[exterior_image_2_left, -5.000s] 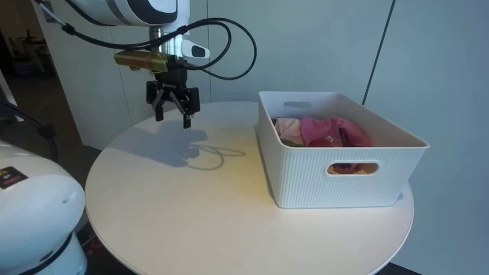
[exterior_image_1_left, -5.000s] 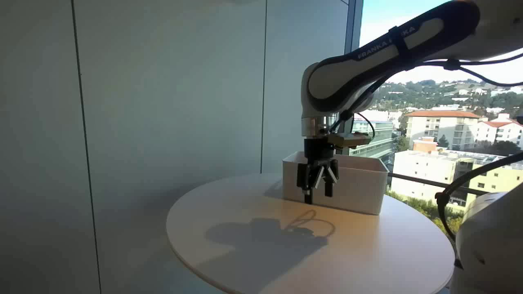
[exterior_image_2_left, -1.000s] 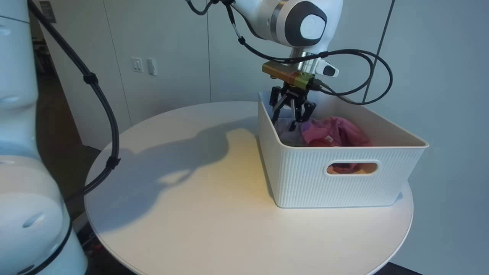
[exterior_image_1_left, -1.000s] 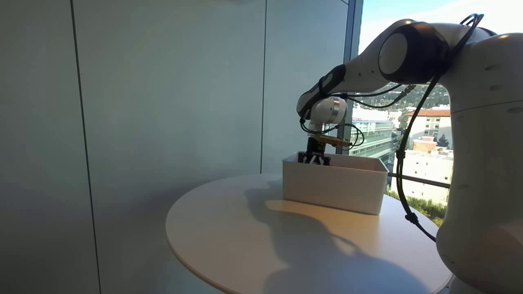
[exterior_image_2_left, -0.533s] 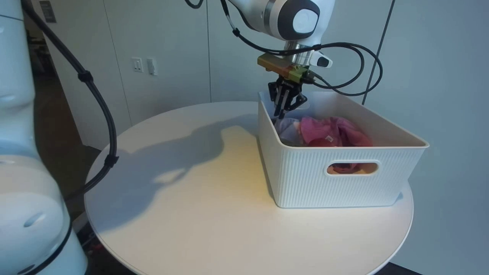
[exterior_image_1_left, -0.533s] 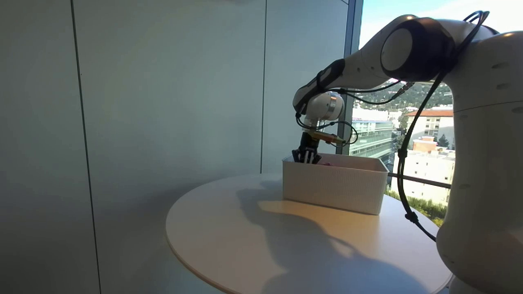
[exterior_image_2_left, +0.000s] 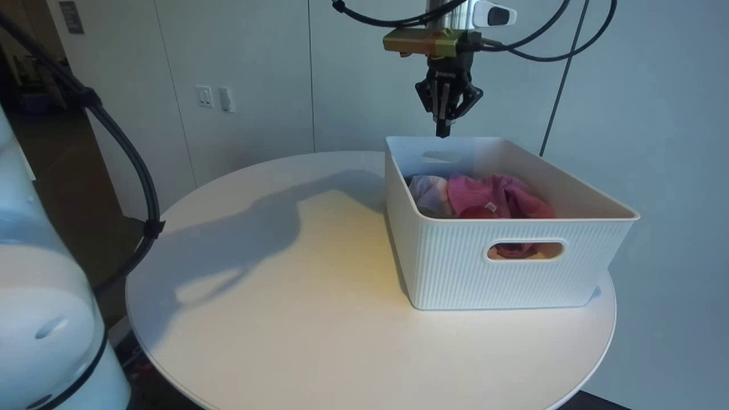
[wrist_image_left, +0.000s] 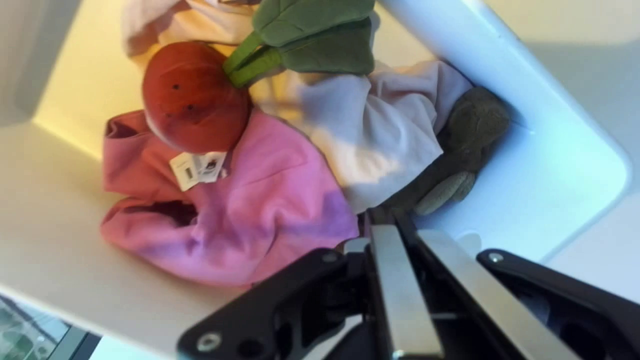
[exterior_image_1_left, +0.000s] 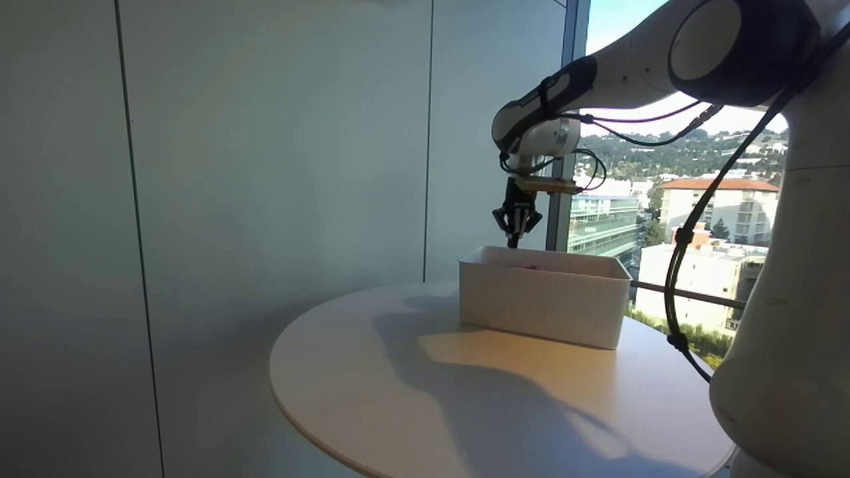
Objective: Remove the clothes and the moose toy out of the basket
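The round pale worktop [exterior_image_2_left: 256,341] is the biggest thing here, and on its right part, in an exterior view, the white ribbed basket [exterior_image_2_left: 490,285] stands upright. Peering in, I see the clothes [exterior_image_2_left: 484,191] heaped inside: in the wrist view, a crumpled pink garment [wrist_image_left: 280,200] lies to the left and a whitish garment [wrist_image_left: 370,130] to the right, touching it. A round red plush [wrist_image_left: 195,100] with green leaves [wrist_image_left: 315,40] rests over part of both. The dark brown moose toy [wrist_image_left: 475,120] is in the basket too, partly under the whitish garment. Its long axis slants across the wrist view, a rounded end pointing right, just beside the basket's side, the other running left until the fingers [exterior_image_2_left: 443,130] cover it from sight; which end is the head I can't make out. The fingers hang above the basket's rim, tips together, holding nothing, so the toy lies below and apart from them. Smallest are the white labels [wrist_image_left: 197,170] by the red plush.
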{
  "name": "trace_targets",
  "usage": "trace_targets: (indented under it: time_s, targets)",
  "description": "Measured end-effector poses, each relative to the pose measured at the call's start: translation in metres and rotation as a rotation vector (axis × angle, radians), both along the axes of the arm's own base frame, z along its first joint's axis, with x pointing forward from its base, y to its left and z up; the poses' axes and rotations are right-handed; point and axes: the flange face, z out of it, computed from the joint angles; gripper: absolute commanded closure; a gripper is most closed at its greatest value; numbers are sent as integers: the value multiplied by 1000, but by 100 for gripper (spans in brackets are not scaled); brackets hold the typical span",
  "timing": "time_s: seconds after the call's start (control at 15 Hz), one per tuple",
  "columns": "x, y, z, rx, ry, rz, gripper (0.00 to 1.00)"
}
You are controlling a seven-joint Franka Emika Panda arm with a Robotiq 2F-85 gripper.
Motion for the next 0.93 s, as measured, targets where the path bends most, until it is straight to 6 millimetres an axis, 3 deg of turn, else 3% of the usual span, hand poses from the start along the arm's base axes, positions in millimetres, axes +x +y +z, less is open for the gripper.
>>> trace_targets:
  time_s: [0.2, 0.33, 0.6, 0.8, 0.93]
  targets:
    - [-22, 5, 40, -23, -38, -14, 44]
    - [-26, 6, 40, -14, -20, -15, 29]
    - [-6, -4, -13, 9, 77, -23, 1]
    - [14, -22, -64, 10, 150, -68, 0]
    - [21, -39, -85, 1, 185, -116, 0]
